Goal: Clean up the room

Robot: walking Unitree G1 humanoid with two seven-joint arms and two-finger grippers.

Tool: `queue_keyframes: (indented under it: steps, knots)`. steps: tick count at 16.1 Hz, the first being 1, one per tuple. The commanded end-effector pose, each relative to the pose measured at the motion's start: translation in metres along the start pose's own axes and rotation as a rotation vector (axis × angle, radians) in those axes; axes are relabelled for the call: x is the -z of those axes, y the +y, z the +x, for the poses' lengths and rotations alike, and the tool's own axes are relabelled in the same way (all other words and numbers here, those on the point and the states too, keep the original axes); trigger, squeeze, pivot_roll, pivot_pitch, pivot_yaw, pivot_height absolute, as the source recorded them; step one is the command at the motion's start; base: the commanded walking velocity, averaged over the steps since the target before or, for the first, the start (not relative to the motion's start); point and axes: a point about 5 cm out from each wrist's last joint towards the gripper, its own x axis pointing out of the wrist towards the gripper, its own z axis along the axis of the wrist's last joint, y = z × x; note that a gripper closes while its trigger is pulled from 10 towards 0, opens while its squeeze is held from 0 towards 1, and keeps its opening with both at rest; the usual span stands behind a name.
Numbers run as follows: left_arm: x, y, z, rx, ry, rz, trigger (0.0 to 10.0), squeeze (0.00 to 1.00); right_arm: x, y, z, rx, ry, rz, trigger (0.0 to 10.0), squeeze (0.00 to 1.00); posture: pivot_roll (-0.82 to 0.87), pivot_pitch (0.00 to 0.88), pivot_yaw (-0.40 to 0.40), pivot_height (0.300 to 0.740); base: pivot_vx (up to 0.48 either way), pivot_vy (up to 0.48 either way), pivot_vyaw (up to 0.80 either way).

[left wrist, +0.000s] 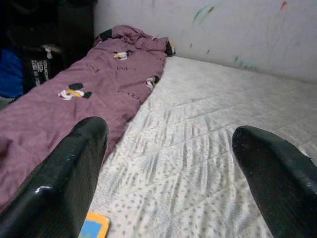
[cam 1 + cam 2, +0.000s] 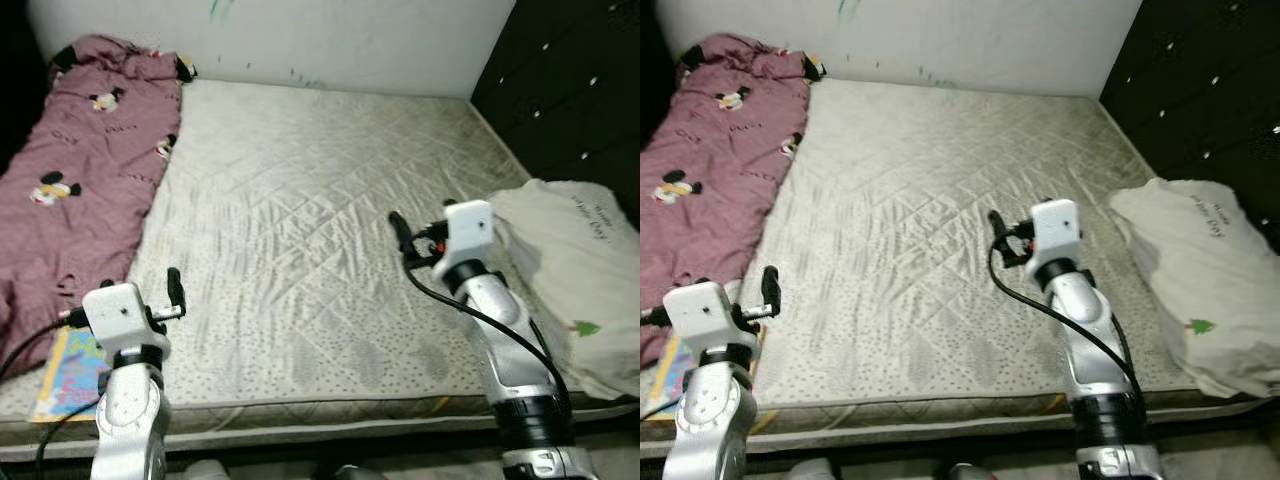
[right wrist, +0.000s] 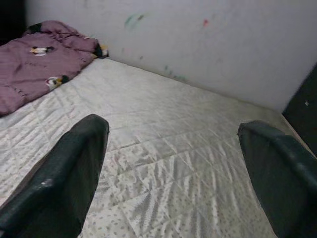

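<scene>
bare quilted mattress (image 2: 330, 230) lay before us, with the purple blanket (image 2: 85, 170) rumpled along its left side. we held our left gripper (image 1: 168, 173) and right gripper (image 3: 173, 168) spread and empty above the near edge. we judged the blanket soft and light, best pinched at a near fold.

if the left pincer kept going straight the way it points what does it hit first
Probably the bare quilted mattress, judging by the left wrist view. The left pincer is open and points along the bed toward the far wall; the purple blanket lies off to one side. Depth is uncertain.
</scene>
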Motion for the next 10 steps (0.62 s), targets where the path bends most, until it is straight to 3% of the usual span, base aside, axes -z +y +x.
queue_keyframes:
  steps: [1,5,10]
  knots:
    - [-0.006,-0.001,-0.004,-0.018,-0.021,0.008,10.0,0.0,-0.007,0.005,0.01,-0.025,-0.025,-0.014,10.0,0.0,0.08,0.0,-0.164,0.74,0.0,0.0,0.0]
    - [-0.01,-0.011,-0.003,0.017,-0.043,0.035,10.0,0.0,-0.01,0.016,0.023,-0.014,-0.046,0.02,10.0,0.0,0.09,0.0,-0.134,0.74,0.0,0.0,0.0]
    - [-0.012,-0.039,0.017,0.18,-0.035,0.03,10.0,0.0,-0.004,0.001,0.0,0.133,-0.065,0.032,10.0,0.0,-0.04,0.0,0.016,0.74,0.0,0.0,0.0]
